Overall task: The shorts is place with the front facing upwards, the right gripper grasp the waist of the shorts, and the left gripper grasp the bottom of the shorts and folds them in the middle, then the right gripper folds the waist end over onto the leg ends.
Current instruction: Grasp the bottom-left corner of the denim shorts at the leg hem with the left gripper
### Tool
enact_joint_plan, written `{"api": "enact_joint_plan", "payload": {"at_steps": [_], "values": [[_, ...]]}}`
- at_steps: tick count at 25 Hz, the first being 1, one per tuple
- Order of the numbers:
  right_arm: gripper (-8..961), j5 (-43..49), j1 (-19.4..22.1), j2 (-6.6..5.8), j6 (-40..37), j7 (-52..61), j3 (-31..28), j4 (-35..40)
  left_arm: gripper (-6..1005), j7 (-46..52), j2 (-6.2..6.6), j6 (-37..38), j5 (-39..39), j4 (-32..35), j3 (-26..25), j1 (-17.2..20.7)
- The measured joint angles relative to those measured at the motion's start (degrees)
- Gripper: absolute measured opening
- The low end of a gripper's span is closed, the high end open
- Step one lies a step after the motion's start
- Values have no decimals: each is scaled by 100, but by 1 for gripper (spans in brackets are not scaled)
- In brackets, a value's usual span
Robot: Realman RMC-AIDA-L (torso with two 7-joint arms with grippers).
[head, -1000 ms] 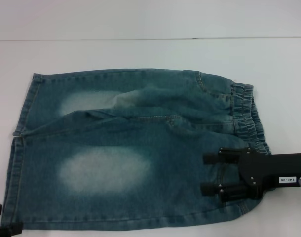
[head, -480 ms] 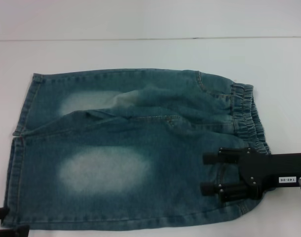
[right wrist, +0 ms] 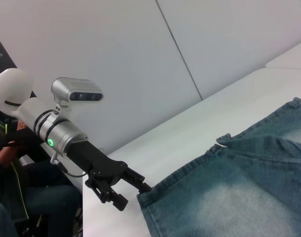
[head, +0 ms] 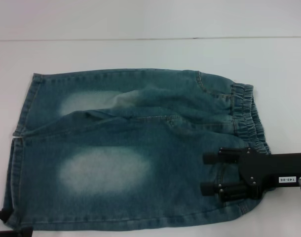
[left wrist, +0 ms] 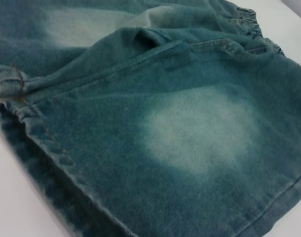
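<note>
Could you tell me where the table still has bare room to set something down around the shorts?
The table is bare beyond the shorts, and beyond the waistband. The near side is crowded: right gripper over the waist, left gripper at the hem corner.

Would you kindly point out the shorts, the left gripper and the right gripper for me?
shorts (head: 140,148), head view, middle of the denim front.
left gripper (right wrist: 135,190), right wrist view, between its open fingertips at the leg hem corner.
right gripper (head: 206,173), head view, between its two fingers over the waist end.
</note>
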State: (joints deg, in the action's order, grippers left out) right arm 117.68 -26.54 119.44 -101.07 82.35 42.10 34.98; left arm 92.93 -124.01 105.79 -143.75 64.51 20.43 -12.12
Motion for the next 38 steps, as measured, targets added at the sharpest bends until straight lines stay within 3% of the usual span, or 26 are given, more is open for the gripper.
{"api": "enact_joint_plan", "payload": {"at_steps": [24, 32, 38], "values": [[944, 0, -1, 0, 9, 0, 0, 0, 916, 147, -1, -55, -225, -35, 14, -212], [944, 0, -16, 0, 9, 0, 0, 0, 916, 156, -1, 258, -165, 53, -25, -214], [945, 0, -22, 0, 8, 0, 0, 0, 916, 283, 0, -9, -165, -36, -4, -253]]}}
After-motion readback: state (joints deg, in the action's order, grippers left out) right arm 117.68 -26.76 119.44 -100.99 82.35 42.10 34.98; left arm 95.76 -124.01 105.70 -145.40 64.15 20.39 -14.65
